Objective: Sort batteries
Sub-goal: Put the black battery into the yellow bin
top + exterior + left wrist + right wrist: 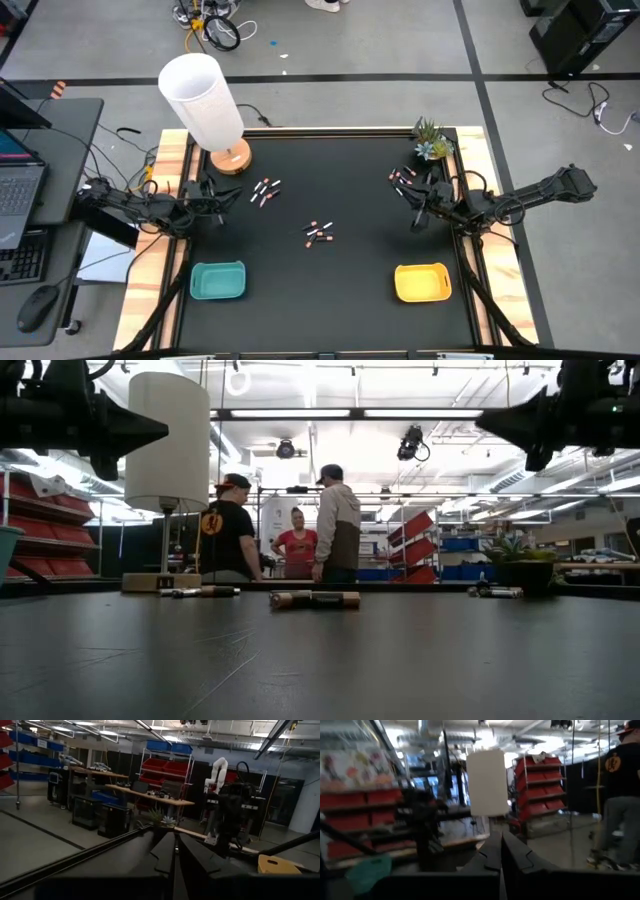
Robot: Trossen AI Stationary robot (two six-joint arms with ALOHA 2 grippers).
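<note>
Batteries lie in loose groups on the black table: one group (265, 190) near the lamp, one (318, 233) at the middle, one (403, 176) at the far right by the plant. In the low view a battery (314, 599) lies on its side. My left gripper (213, 207) hovers shut at the table's left edge. My right gripper (418, 210) hovers shut at the right edge. Each wrist view shows its own fingers (176, 855) (500, 851) pressed together, holding nothing.
A white-shaded lamp (208, 105) on a wooden base stands at the far left. A small plant (431, 140) stands at the far right corner. A teal tray (218, 281) sits near left, a yellow tray (422, 283) near right. People stand beyond the table (297, 540).
</note>
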